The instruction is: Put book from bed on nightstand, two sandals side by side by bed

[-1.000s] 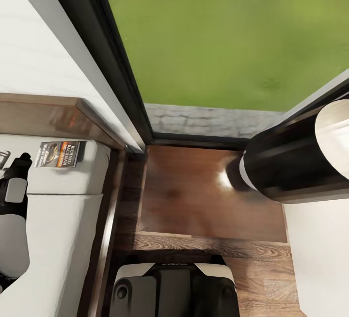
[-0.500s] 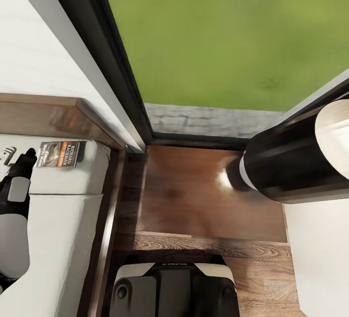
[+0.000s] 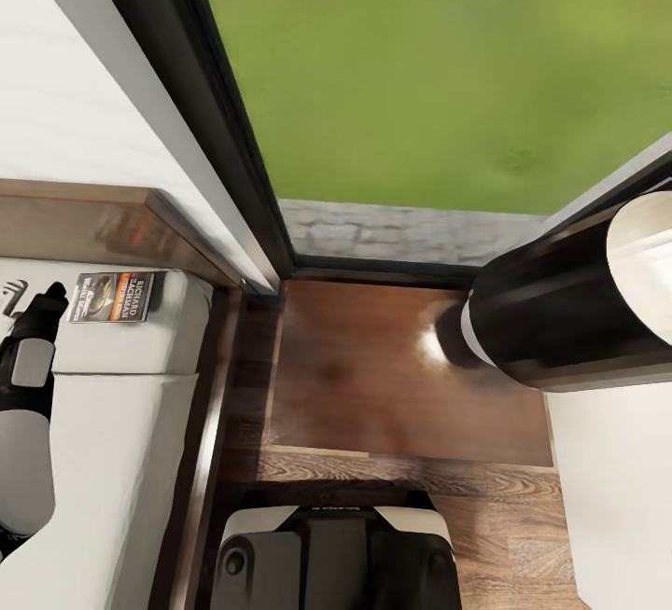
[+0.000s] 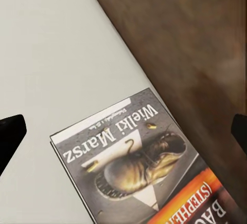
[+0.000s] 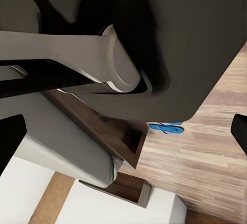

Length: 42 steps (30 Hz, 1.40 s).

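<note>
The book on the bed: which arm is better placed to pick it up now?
Left. The left gripper hovers open right beside the book on the bed, and its wrist camera looks straight at the book. The right arm hangs away from the book.

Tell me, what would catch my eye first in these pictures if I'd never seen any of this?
Probably the bright green lawn beyond the tall dark-framed window, at the top of the head view. Next, the small dark paperback book with an orange band lying flat on the off-white mattress near the wooden headboard, with the robot's left gripper beside it. A bright blue sandal lies on the plank floor by the bed.
</note>
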Motion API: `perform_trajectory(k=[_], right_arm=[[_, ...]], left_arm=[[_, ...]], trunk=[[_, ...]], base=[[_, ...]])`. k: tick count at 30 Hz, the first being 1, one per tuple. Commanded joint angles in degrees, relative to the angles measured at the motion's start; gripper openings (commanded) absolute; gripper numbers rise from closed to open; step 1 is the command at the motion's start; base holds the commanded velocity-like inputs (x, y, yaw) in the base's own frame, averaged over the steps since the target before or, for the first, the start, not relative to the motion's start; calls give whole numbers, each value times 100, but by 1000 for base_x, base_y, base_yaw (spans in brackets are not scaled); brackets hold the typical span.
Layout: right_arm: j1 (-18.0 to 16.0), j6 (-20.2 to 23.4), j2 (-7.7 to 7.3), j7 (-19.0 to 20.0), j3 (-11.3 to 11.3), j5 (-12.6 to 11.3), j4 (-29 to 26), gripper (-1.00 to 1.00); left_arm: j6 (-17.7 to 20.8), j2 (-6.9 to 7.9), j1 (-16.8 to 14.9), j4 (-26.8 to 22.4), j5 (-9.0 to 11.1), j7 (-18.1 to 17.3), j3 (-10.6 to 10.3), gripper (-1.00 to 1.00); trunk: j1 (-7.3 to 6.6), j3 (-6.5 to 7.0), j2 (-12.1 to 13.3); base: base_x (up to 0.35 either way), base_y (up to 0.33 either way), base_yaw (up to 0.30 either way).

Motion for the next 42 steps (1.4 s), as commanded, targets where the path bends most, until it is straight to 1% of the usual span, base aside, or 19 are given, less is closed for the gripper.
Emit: perform_trajectory(k=[1,22,30,42], right_arm=[[-6,-9,2,32,48,-55,20,100],[-6,-9,2,38,48,-55,19,100],[-6,-9,2,37,48,-55,21,100],[-6,-9,2,37,48,-55,17,100]], left_arm=[[17,1,-2,-14,55,12,-1,100],[22,-6,-5,-47,62,5,16,100],[-1,-6,-5,-52,54,15,16,100],[-25,-9,-5,-45,52,9,24,100]], trunk=[[1,-2,-3],[1,-2,-3],[1,-2,-3],[1,-2,-3]], base=[[0,0,0],[1,0,0],[158,0,0],[11,0,0]])
